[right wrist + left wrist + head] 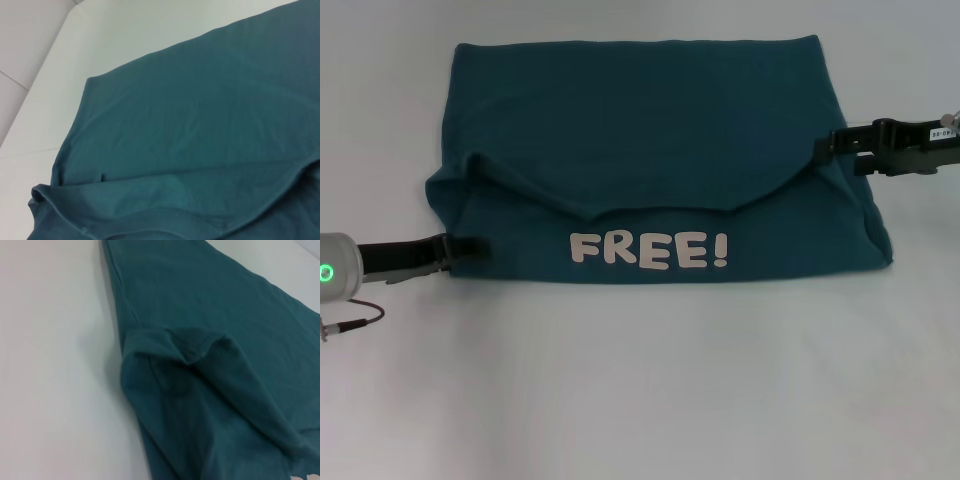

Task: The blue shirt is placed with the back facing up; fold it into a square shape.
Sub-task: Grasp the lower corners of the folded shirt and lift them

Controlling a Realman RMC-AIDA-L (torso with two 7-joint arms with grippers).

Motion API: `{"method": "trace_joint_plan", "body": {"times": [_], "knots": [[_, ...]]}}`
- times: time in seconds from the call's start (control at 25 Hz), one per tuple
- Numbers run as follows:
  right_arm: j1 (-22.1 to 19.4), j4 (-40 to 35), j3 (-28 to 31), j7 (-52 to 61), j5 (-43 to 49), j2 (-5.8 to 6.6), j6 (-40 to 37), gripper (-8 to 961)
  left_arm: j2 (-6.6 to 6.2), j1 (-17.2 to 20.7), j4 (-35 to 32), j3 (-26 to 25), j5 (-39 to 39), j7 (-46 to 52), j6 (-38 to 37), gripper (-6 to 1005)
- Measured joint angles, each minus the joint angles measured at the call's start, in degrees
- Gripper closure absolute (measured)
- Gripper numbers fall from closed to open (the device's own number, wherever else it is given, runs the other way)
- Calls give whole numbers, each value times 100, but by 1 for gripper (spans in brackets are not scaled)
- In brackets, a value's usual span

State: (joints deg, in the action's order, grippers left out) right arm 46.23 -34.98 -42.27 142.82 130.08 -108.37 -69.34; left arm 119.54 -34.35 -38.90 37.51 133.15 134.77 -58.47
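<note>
White table (640, 400) is showing bare nearest the camera, with the blue shirt (650, 130) lying behind it, partly folded, "FREE!" lettering (648, 249) facing up along the near edge. Left gripper (460, 250) is sitting at the shirt's left edge, touching the cloth; right gripper (825, 147) is sitting at the right edge. Can't tell how either pair of jaws is standing, or whether either is gripping cloth.
</note>
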Motion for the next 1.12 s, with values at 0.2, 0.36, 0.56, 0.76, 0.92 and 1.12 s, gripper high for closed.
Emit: {"method": "trace_joint_plan", "body": {"times": [0.2, 0.36, 0.56, 0.76, 0.92, 1.12], "knots": [[0, 0, 0, 0, 0, -7, 0, 99, 0, -59, 52, -19, 0, 3, 5, 406], [0, 0, 0, 0, 0, -8, 0, 99, 0, -81, 52, -36, 0, 26, 9, 429], [-8, 0, 0, 0, 0, -9, 0, 99, -5, -95, 44, 2, 46, 138, 8, 466], [-9, 0, 0, 0, 0, -8, -29, 100, -15, -97, 4, 7, 53, 103, 9, 504], [-12, -9, 0, 0, 0, -3, -69, 100, -25, -98, -7, 10, 54, 102, -4, 634], [-29, -30, -20, 0, 20, 39, -246, 100, -32, -96, -76, 11, 54, 95, -83, 848]]}}
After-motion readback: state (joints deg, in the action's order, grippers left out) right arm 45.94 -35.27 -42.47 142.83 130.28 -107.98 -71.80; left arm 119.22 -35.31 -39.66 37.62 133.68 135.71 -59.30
